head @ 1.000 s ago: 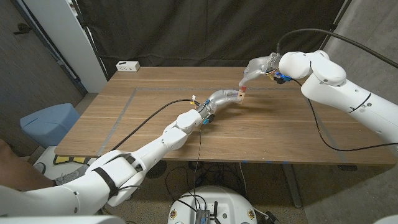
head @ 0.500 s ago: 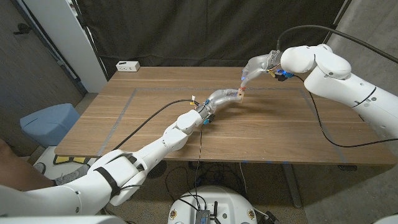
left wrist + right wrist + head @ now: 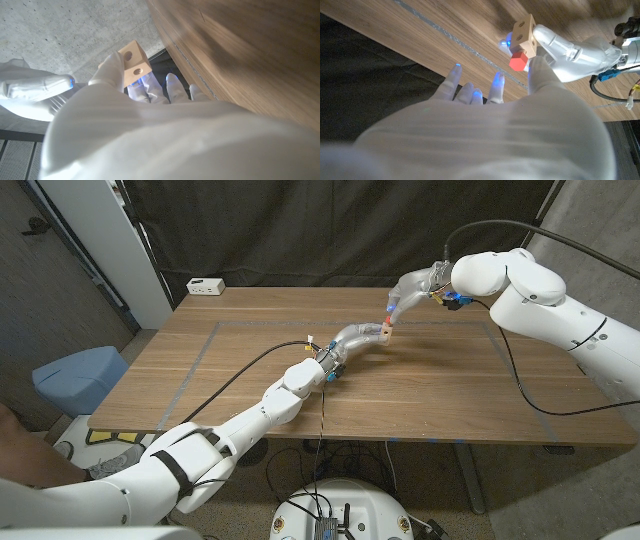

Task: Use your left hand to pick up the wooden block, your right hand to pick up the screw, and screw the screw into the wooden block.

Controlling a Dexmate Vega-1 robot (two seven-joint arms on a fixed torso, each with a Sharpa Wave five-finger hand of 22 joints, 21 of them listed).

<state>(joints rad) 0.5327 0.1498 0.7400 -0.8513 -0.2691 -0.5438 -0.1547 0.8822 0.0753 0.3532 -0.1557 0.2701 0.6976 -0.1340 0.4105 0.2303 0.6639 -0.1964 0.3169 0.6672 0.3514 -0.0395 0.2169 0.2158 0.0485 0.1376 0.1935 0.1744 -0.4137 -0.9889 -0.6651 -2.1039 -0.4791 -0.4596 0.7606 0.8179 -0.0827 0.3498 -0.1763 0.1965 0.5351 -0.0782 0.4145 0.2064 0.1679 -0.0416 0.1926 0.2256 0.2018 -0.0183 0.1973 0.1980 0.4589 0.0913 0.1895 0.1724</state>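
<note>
My left hand (image 3: 355,337) holds the small wooden block (image 3: 386,332) just above the table's middle back; the block (image 3: 134,62) shows round holes in its faces, with my fingers around it. My right hand (image 3: 412,286) reaches down to the block from the back right. The red-headed screw (image 3: 518,61) sits against the upper face of the block (image 3: 525,32). My right thumb lies against the red head with a fingertip (image 3: 496,80) close beside it, while the other fingers are spread. The screw's shaft is hidden.
A white power strip (image 3: 205,285) lies at the back left corner of the wooden table (image 3: 240,395). Grey tape lines (image 3: 212,332) mark a rectangle on it. A black cable (image 3: 250,365) runs along my left arm. A blue seat (image 3: 75,375) stands off the table's left side.
My right arm's elbow has risen and swung a little while the hand stays at the block. The left hand and block have kept still.
</note>
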